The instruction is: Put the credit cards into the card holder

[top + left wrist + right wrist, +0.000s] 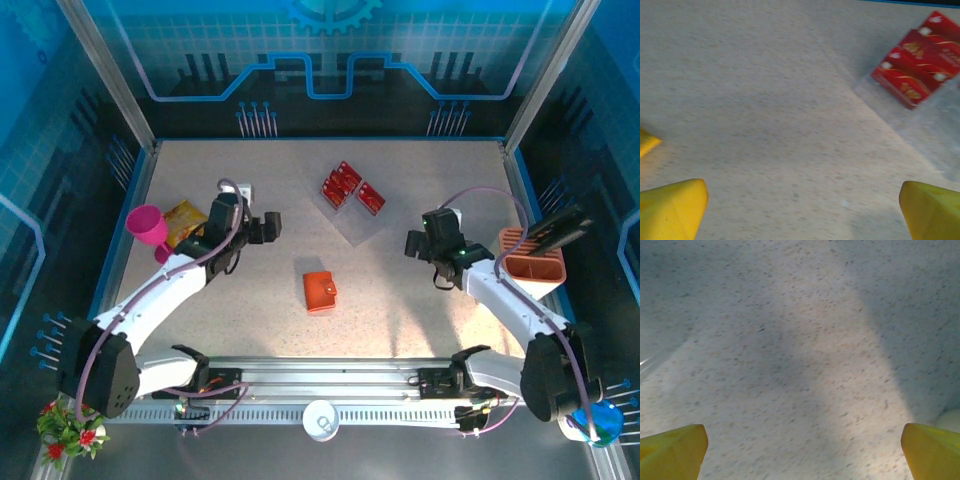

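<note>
A robot test cell in a lab: a speckled table (420, 190) walled in by blue panels (330, 50) printed with circuit and gear patterns, held in aluminium frame posts (105, 75), with a white left arm (165, 285) and right arm (510, 300) bolted to a metal rail (330, 375) at its near edge.

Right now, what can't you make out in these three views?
- credit cards: the left wrist view is blurred and its right edge cuts them off. The top view is too small, so no count or print.
- card holder: looks folded shut in the top view, and its own cover hides the pockets.
- snack bag: in the top view, partly hidden by the pink cup and the left arm.
</note>
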